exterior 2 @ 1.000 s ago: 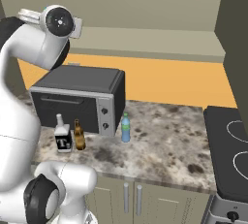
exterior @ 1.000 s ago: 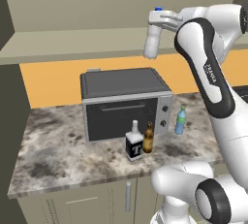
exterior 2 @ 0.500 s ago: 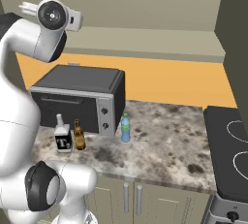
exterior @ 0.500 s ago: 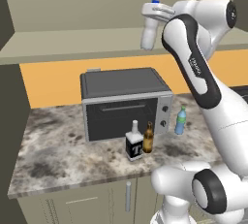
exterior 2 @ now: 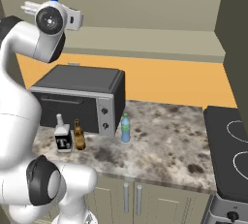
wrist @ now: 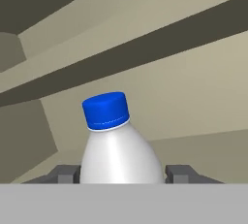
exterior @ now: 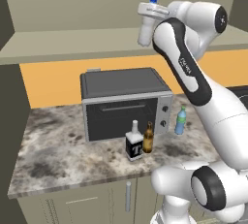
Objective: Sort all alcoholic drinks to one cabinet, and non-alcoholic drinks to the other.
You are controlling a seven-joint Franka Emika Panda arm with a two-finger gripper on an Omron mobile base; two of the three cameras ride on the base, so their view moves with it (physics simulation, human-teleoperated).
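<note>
My gripper (exterior: pixel 147 15) is raised high in front of the open upper cabinet, shut on the whitish blue-capped bottle (exterior: pixel 145 30) of the non-alcoholic drinks. In the hand view that bottle (wrist: pixel 119 156) stands upright between the two fingertips (wrist: pixel 64 173), facing the cabinet shelf. On the counter stand the other non-alcoholic drink, a blue green-topped bottle (exterior: pixel 180 121) (exterior 2: pixel 125 128), and the alcoholic drinks: the square "T" bottle (exterior: pixel 134 143) (exterior 2: pixel 62 138) and the brown beer bottle (exterior: pixel 148 139) (exterior 2: pixel 79 136) beside it.
A dark toaster oven (exterior: pixel 123 103) sits at the back of the marble counter (exterior 2: pixel 164 145), behind the three bottles. The open cabinet shelf (exterior: pixel 68 43) runs above the orange backsplash. A stove top (exterior 2: pixel 227 143) lies at the right.
The arm has lifted the whitish bottle higher and slightly left, up to the level of the cabinet shelf. The bottles on the counter have not moved.
</note>
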